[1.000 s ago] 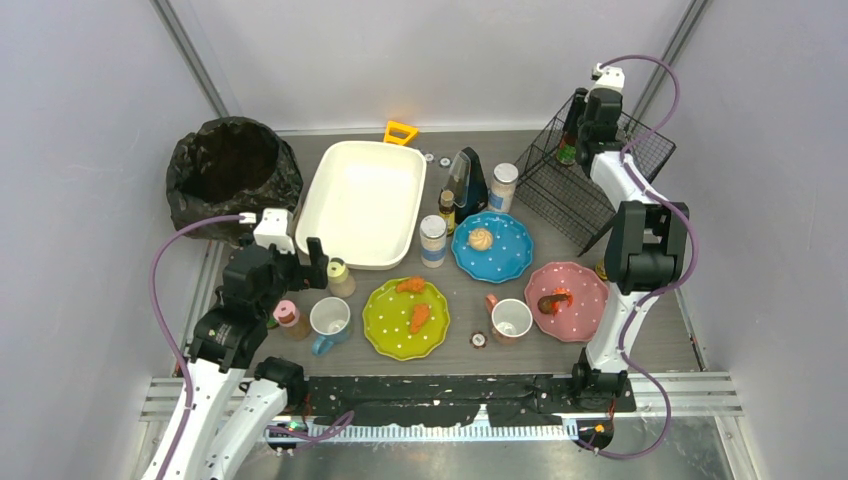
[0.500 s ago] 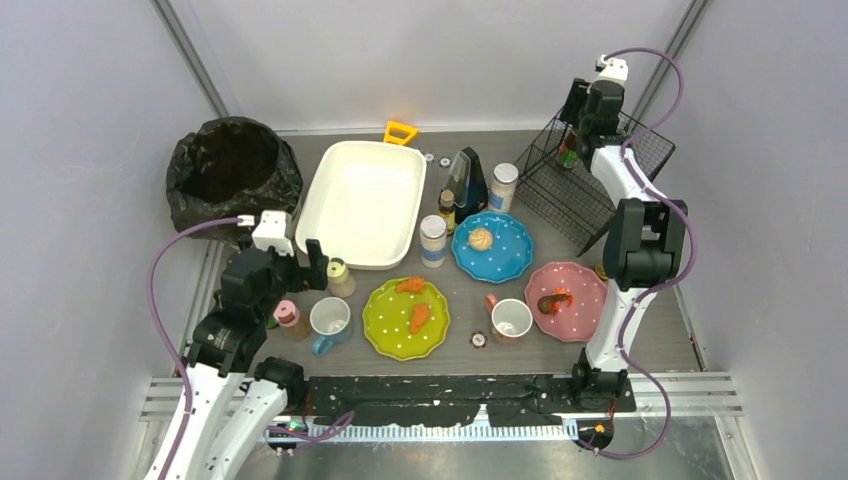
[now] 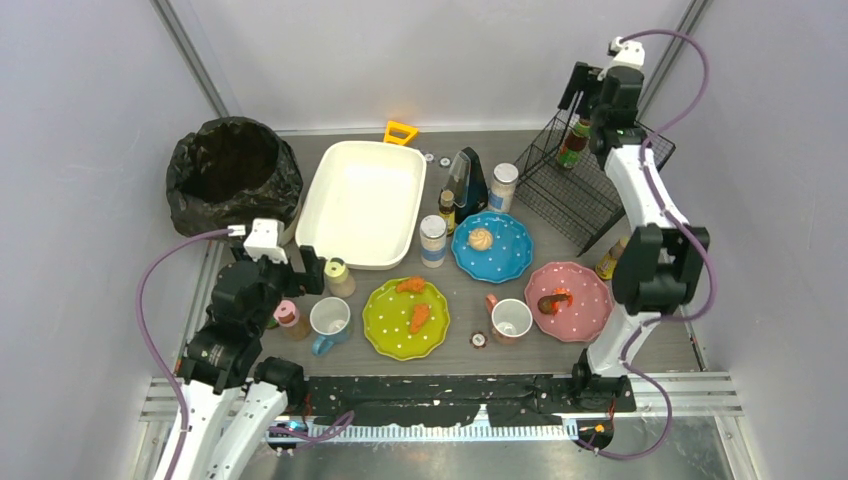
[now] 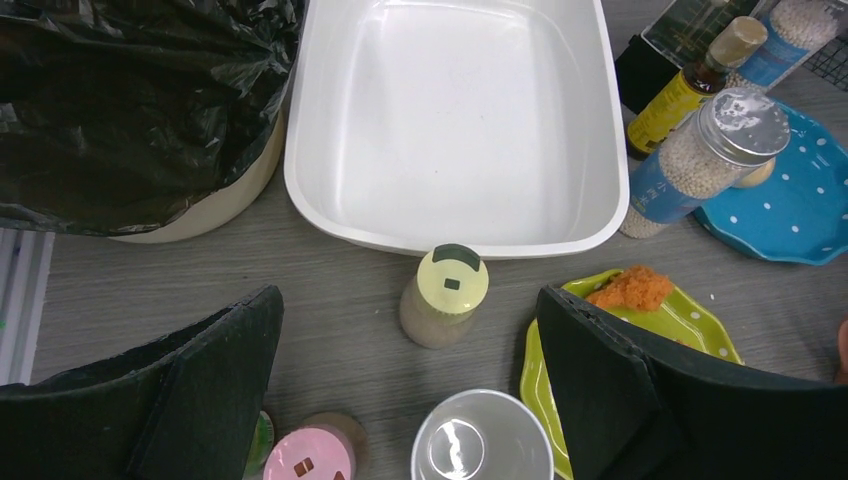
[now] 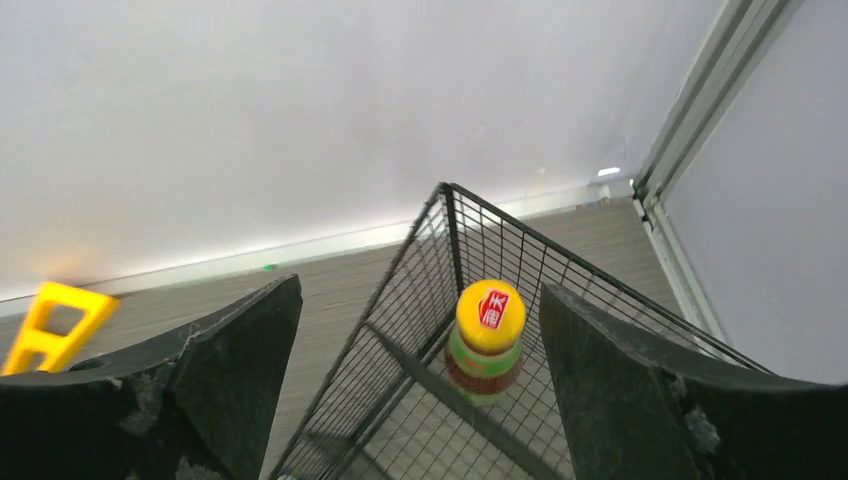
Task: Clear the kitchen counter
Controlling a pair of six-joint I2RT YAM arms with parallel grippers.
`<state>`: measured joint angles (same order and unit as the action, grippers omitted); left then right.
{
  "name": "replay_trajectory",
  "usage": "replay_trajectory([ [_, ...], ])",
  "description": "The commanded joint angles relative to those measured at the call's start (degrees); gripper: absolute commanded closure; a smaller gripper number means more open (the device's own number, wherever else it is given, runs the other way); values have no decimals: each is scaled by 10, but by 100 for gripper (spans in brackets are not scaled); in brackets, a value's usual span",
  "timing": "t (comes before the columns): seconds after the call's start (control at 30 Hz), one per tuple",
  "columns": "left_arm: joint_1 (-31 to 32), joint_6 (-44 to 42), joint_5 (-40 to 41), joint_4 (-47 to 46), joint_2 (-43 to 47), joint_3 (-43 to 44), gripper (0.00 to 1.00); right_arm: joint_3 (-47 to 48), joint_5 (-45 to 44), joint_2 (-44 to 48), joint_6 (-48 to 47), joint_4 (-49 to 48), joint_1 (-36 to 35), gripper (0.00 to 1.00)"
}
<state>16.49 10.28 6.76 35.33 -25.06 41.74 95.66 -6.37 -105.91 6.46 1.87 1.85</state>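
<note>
- Top external view puts the kitchen counter [image 3: 655,345] just beyond the arm bases and running back to the rear wall. It is a flat, rectangular top in dark grey-brown wood grain, with small round metal fittings [image 3: 436,158] near its far edge.
- Nearest on it, from left to right, stand a pink-capped bottle [image 3: 288,315], a mug [image 3: 330,320] with a blue handle, a green plate [image 3: 390,332] carrying two orange pieces of food, a second mug [image 3: 512,320], and a pink plate [image 3: 582,285] with a dark red piece on it.
- The left gripper [image 4: 407,300] hangs over the near left part of the counter, fingers spread wide and holding nothing. A small bottle [image 4: 443,312] with a pale yellow cap stands upright below the gap, touching neither finger.
- Farther back, a jar [image 3: 432,240] of pale grains stands just beside a blue plate [image 3: 505,258] that holds a bun.
- Behind these lies the white tub [image 3: 362,203], with a bin [image 3: 232,172] lined in black plastic at its left.
- At the far right corner a wire basket [image 3: 590,180] holds an upright bottle with a yellow lid [image 5: 487,340].
- The right gripper [image 5: 420,292] is raised above that basket, fingers spread wide with nothing between them, well clear of the bottle.
</note>
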Motion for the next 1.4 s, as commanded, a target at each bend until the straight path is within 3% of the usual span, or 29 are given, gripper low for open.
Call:
replay_trajectory([
  [0.0,2,6,-10,-37,19,-4,1,-32,28,135,0,14,-17,3],
  [0.17,12,6,-10,-39,32,-6,0,-136,67,232,-18,36,-71,2],
  [0.33,20,7,-12,-41,34,-8,0,-235,67,307,-41,30,-171,2],
  [0.77,25,10,-1,-43,23,-6,0,-351,66,339,2,21,-323,7],
  [0.9,25,40,70,-14,12,12,1,-376,70,357,16,21,-349,8],
  [1.1,25,118,282,129,-1,57,0,-418,81,398,33,11,-364,7],
  [1.23,24,167,357,195,14,60,0,-454,90,431,37,-7,-365,7],
  [1.37,21,202,411,206,21,37,0,-481,95,463,35,-15,-365,7],
])
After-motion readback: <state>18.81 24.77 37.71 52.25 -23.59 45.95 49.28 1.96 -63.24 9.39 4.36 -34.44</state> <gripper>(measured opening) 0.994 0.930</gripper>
